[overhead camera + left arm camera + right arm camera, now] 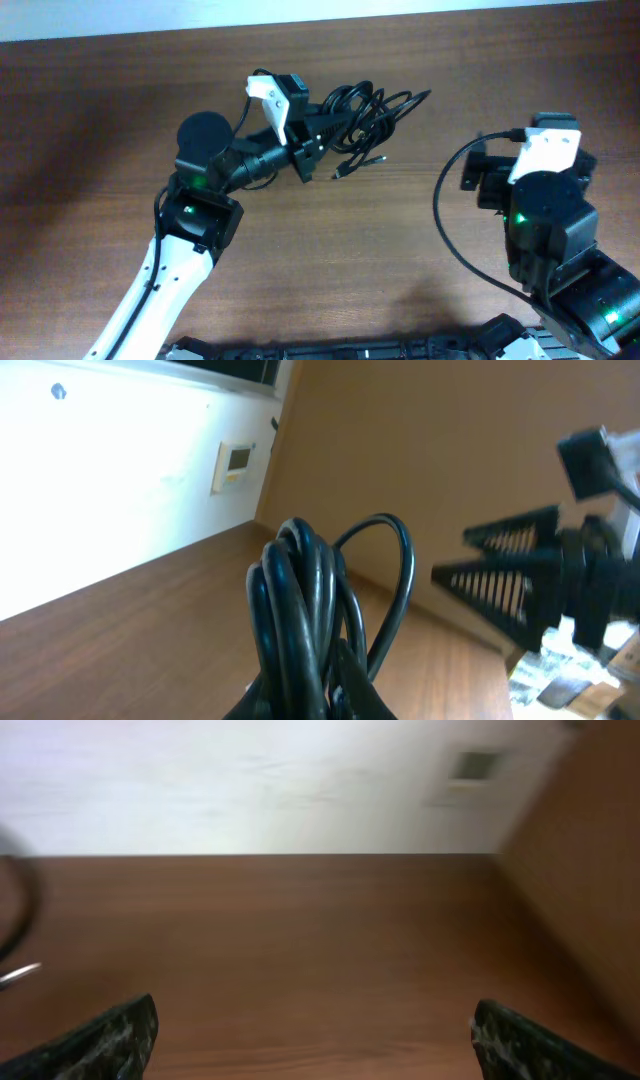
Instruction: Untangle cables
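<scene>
The overhead camera looked straight down on the bench (400, 260) from high above, taking in my left arm (170, 260) and right arm (560, 230); my left wrist camera sat close behind the cables (300, 620), tilted, facing along the bench toward the white wall (120, 490); my right wrist camera looked low across the bench, out between my right fingers (105, 1040), at that same wall; both wrist views shared the small wall panel (238, 458).

The bundle of thin black looped cables (370, 108) was held toward 12 o'clock, high above the brown wooden bench (120, 120). Its end at 8 o'clock was held in the left hand (322, 132). One small metal-tipped plug end (340, 175) trailed at the bundle's 6 o'clock. The right hand (315, 1040) stood well apart at 3 o'clock.
</scene>
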### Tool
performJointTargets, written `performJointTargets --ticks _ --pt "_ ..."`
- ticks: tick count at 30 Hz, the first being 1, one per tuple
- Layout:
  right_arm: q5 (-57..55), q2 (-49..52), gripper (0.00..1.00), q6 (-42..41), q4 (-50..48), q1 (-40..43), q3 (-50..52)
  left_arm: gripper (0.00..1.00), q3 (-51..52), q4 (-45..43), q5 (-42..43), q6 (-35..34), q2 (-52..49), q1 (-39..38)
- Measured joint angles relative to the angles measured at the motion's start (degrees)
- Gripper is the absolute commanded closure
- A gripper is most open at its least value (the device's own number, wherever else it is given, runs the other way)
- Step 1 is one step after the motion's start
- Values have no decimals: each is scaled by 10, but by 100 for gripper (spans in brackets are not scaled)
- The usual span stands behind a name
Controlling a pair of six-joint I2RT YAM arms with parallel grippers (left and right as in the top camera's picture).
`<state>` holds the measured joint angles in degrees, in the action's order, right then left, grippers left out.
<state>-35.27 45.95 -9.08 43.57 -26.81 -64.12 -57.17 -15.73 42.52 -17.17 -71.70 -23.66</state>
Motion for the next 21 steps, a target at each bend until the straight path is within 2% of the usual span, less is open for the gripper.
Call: performJointTargets --ticks 4,7,11,17,21 --pt "144 0 1 2 -55 0 0 100 2 -63 30 -32 0 0" --pt "173 0 1 3 -97 0 0 100 2 -108 90 -37 0 0" --pt "156 0 1 2 -145 0 0 100 2 -159 156 -39 0 0" --pt "186 0 1 36 -137 0 0 100 2 -162 185 -39 0 0" --pt "197 0 1 49 -82 0 -1 100 2 -153 182 -42 0 0"
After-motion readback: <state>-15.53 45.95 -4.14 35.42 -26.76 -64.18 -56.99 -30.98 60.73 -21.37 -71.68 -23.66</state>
